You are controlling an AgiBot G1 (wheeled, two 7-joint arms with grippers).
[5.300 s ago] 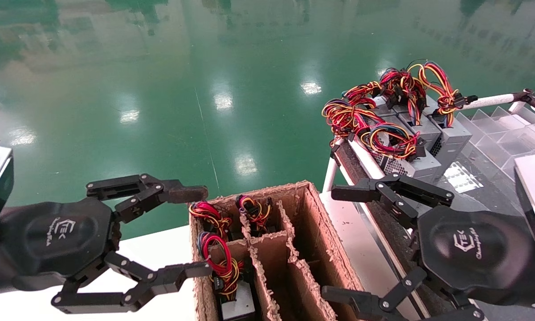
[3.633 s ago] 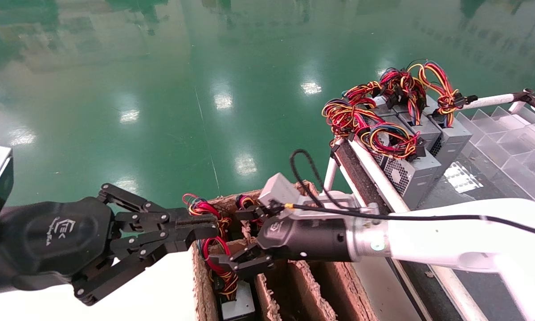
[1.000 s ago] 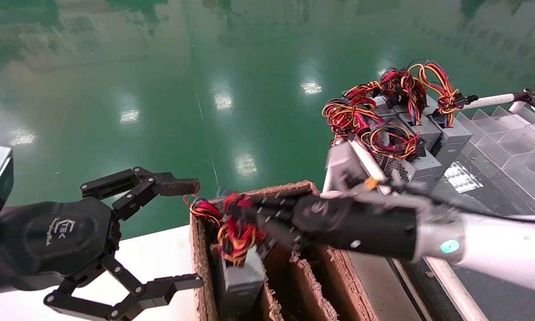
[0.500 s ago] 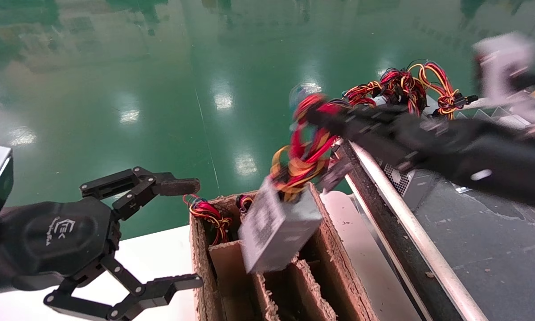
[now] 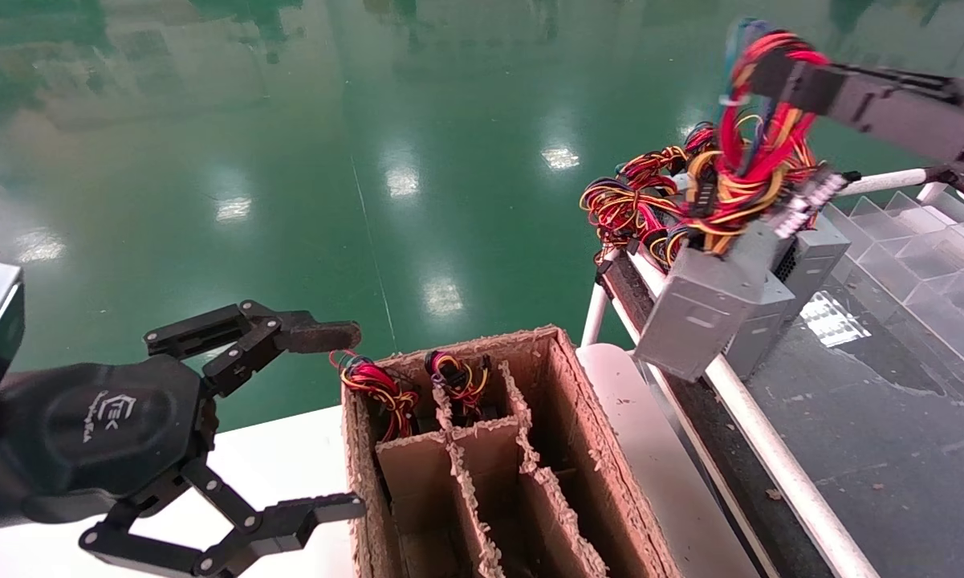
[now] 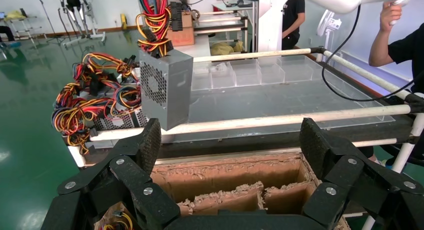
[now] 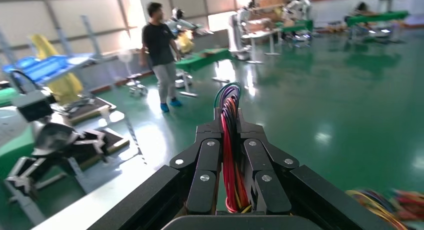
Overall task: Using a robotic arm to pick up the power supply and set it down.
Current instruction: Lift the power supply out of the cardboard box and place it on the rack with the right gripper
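head view: right gripper [image 5: 770, 68] pinching the wire bundle [image 5: 750, 160]; power supply [image 5: 702, 301] hanging above the rack rail [image 5: 762, 445], beside other grey boxes [image 5: 811, 257]. left gripper [image 5: 333, 421] spread wide by the cardboard box [image 5: 578, 417].

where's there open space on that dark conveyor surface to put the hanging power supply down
The right gripper holds the power supply by its wire bundle, hanging over the white rail. The dark surface is bare nearer the robot, between that rail and the clear trays. The far end is crowded with other grey supplies. The left gripper waits open beside the cardboard box.
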